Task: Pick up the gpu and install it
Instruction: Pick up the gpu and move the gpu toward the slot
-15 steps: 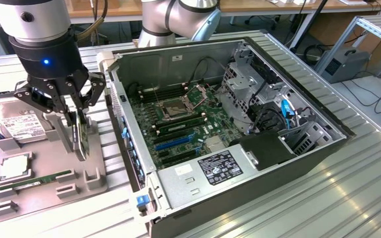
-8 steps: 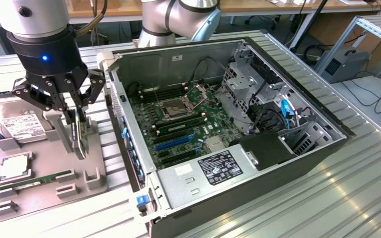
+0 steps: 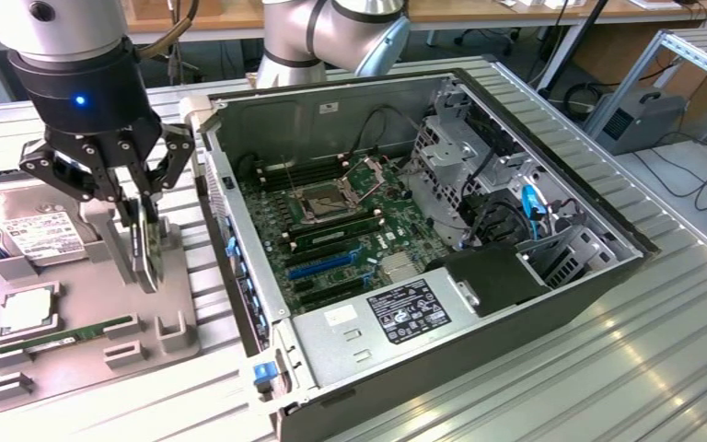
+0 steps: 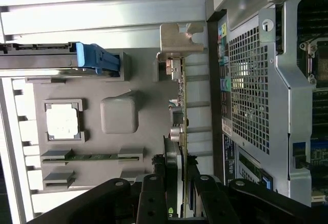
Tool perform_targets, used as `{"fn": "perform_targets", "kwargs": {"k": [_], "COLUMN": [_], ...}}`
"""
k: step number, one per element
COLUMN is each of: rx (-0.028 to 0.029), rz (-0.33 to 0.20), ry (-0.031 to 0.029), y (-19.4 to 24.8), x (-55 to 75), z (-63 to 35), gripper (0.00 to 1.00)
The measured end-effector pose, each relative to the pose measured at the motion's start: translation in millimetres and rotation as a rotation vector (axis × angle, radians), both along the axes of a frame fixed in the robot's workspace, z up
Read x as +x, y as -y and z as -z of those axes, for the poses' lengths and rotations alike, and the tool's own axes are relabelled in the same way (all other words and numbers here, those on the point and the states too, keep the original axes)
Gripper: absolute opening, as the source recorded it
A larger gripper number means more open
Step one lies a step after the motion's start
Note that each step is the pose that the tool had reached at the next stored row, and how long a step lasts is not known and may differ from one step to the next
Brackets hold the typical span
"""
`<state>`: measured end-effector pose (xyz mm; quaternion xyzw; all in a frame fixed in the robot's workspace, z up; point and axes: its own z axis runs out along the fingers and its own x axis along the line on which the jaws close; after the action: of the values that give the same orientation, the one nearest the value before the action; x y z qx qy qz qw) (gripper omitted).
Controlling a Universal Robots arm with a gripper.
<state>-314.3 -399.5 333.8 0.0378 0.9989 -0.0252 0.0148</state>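
Observation:
The gpu (image 3: 146, 247) hangs on its edge in my gripper above the grey holder tray (image 3: 84, 285), at the exterior view's left of the open computer case. It is a thin dark card. In the wrist view the gpu (image 4: 180, 116) appears edge-on, its silver bracket (image 4: 175, 39) at the far end. My gripper (image 3: 133, 214) comes down from above and straddles the card's top edge. In the wrist view the gripper (image 4: 177, 179) has one black finger on each face of the card and looks shut on it.
The tray holds a hard drive (image 3: 32, 232), a CPU (image 3: 28, 310) and a green RAM stick (image 3: 65, 335). The open case (image 3: 574, 276) lies on its side with the motherboard and blue expansion slots (image 3: 323, 262) exposed. Its rear wall (image 4: 256, 90) stands close beside the card.

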Motion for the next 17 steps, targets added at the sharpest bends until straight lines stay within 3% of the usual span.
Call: {"fn": "perform_targets", "kwargs": {"k": [17], "rx": [0.0000], "rz": [0.000], "ry": [0.0002], "y": [-0.4], "x": [0.0], "z": [-13.6], "gripper": [0.27]}}
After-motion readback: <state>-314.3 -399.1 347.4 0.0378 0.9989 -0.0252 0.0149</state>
